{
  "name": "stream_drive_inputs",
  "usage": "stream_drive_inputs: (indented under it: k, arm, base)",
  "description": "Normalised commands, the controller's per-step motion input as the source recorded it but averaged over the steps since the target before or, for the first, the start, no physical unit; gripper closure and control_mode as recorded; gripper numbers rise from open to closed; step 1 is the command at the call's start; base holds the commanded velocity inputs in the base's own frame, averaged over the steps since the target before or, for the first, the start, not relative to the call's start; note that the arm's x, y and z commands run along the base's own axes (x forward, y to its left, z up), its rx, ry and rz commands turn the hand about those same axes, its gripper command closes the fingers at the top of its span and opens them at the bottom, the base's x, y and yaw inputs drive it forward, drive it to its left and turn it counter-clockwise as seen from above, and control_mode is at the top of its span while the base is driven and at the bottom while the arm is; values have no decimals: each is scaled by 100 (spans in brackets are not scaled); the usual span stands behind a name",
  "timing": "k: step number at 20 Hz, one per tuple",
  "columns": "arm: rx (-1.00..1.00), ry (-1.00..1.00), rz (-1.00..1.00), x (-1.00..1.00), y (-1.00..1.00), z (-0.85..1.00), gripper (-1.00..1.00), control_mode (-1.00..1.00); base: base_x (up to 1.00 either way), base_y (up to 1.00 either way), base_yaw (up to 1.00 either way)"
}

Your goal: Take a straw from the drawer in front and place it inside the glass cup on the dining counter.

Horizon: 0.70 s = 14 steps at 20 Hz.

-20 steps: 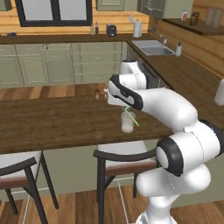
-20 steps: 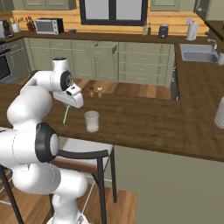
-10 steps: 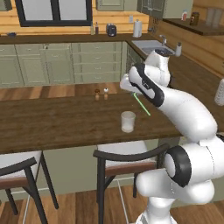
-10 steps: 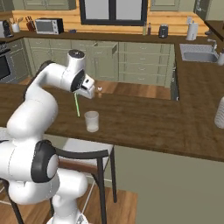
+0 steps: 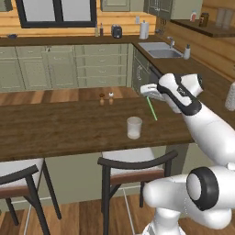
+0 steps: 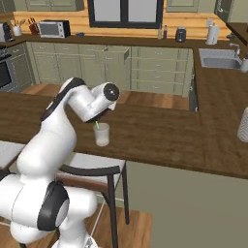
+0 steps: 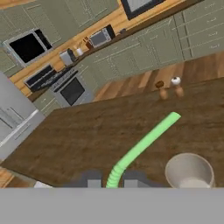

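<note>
My gripper [image 5: 146,90] is shut on the top of the light-green straw [image 5: 152,109], which slants down to the right above the dining counter [image 5: 59,131]. The glass cup [image 5: 134,127] stands upright on the counter, just left of and below the straw's lower end. In the hand view the straw [image 7: 144,144] runs up from between the fingertips of the gripper [image 7: 111,181], and the cup [image 7: 189,171] sits to its right, apart from it. From the right base view a short piece of straw [image 6: 96,125] shows just above the cup [image 6: 101,134], beside my wrist. A drawer [image 6: 115,54] stands pulled out in the far cabinets.
Salt and pepper shakers [image 5: 106,98] stand at the counter's far edge, behind the cup. Black-framed chairs [image 5: 133,165] are tucked under the near edge. A sink [image 5: 163,53] and worktop run along the right side. A white roll [image 6: 243,125] stands on the counter's right end.
My arm has swung to the right over the counter, carrying the straw from across the cup's rim in the left base view to above and right of it. The cup has stayed put.
</note>
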Motion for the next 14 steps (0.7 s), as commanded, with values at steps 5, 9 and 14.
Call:
stream_drive_inputs:
  k: [5, 9, 14]
  arm:
    - [21, -20, 7, 52, 0, 0, 100, -100]
    - [16, -2, 6, 83, -2, -9, 100, -100]
    - [8, 4, 7, 76, -1, -17, 100, -100]
  base:
    - [0, 0, 0]
    - [0, 0, 0]
    - [0, 0, 0]
